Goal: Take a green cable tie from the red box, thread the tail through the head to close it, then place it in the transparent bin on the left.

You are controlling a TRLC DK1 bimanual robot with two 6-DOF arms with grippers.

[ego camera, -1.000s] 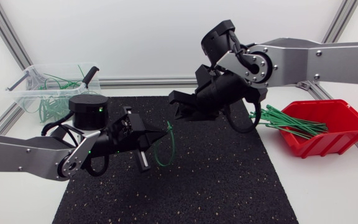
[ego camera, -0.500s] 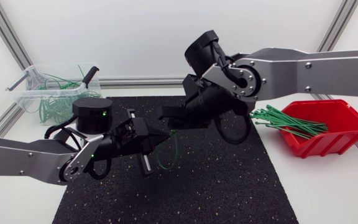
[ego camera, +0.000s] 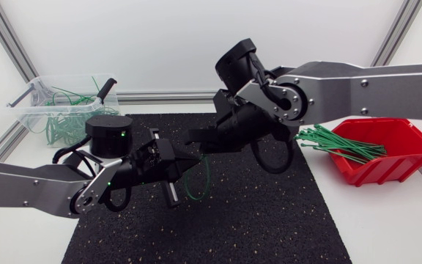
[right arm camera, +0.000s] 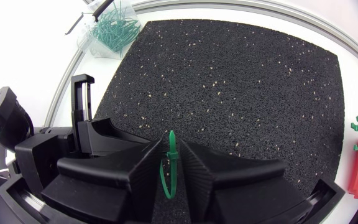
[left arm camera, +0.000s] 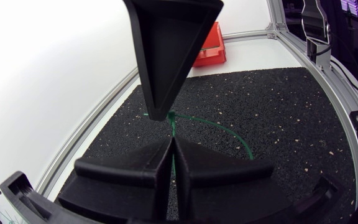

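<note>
My left gripper (ego camera: 190, 163) hovers over the middle of the black mat, shut on a green cable tie (ego camera: 198, 178) that curves into a loop below it. In the left wrist view the tie (left arm camera: 227, 126) runs out from between the pressed fingers (left arm camera: 135, 171). My right gripper (ego camera: 194, 138) reaches in from the right just above the left one. In the right wrist view the tie's upper end (right arm camera: 169, 155) stands between the right fingers (right arm camera: 143, 168), which are narrowly apart around it. The red box (ego camera: 395, 166) holds a bundle of green ties (ego camera: 339, 143). The transparent bin (ego camera: 29, 104) stands at the back left.
A black rubber mat (ego camera: 255, 220) covers the middle of the white table. Several closed green ties (ego camera: 64, 125) lie in the transparent bin, and the bin's black handle sticks up at its rim. Aluminium rails (ego camera: 160, 96) run along the table's back and sides.
My right arm has swung left and down until its gripper came over the tie's upper end, and its fingers have narrowed. The left gripper shifted slightly right, still holding the tie.
</note>
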